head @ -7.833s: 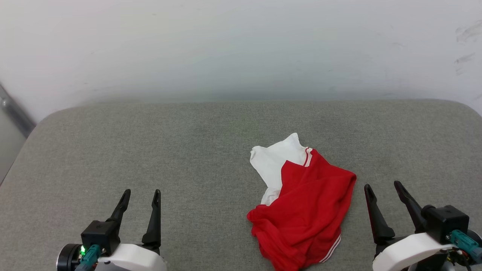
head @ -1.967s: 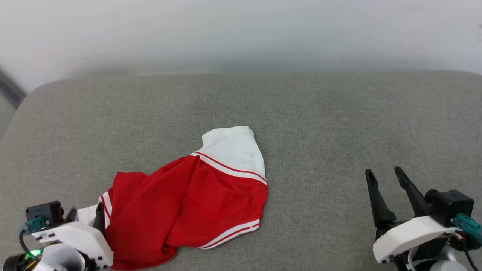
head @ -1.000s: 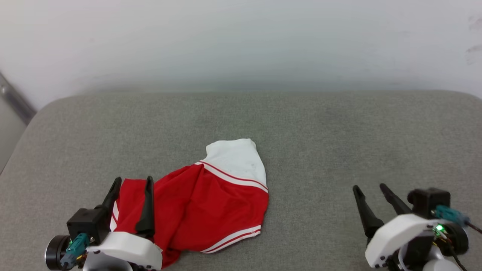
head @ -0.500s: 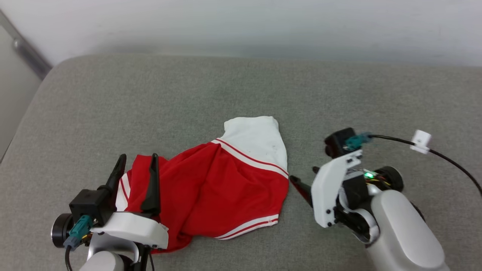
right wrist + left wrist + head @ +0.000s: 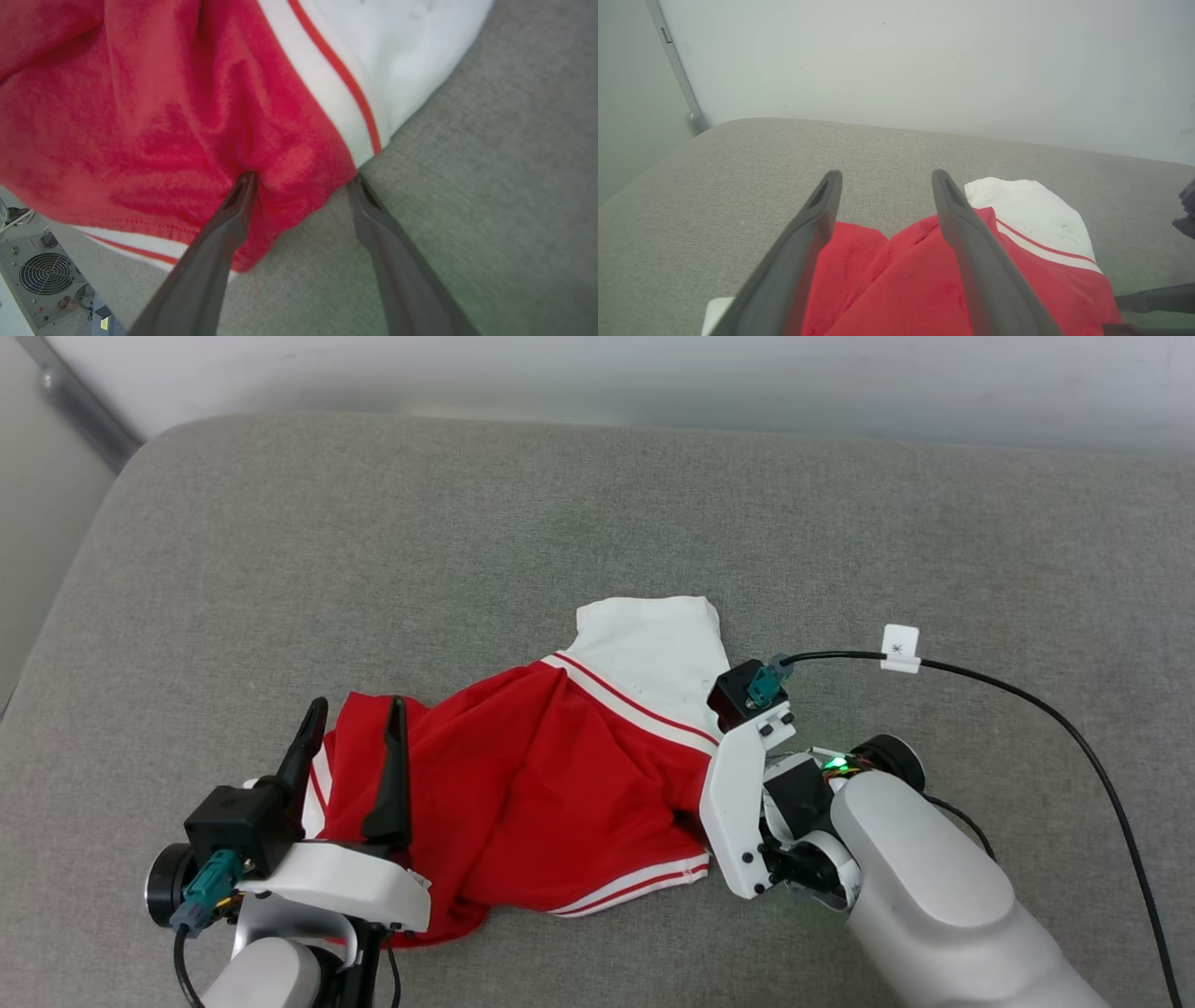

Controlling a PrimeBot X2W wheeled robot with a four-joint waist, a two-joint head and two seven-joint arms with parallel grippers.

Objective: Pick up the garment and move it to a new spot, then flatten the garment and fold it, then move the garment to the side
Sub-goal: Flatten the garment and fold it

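jaws released both sides: right jaws straddle the garment (image 5: 560,775) edge beside its white sleeve (image 5: 653,653), left jaws hover above it.

White cable tag (image 5: 900,647) with perhaps an asterisk-like mark

The garment (image 5: 551,793) is showing red, with a white sleeve and red-and-white striped trim. The cushion (image 5: 373,569) under it is looking speckled grey. The left hand (image 5: 358,705) and right hand (image 5: 302,178) are showing black fingers, white casings.
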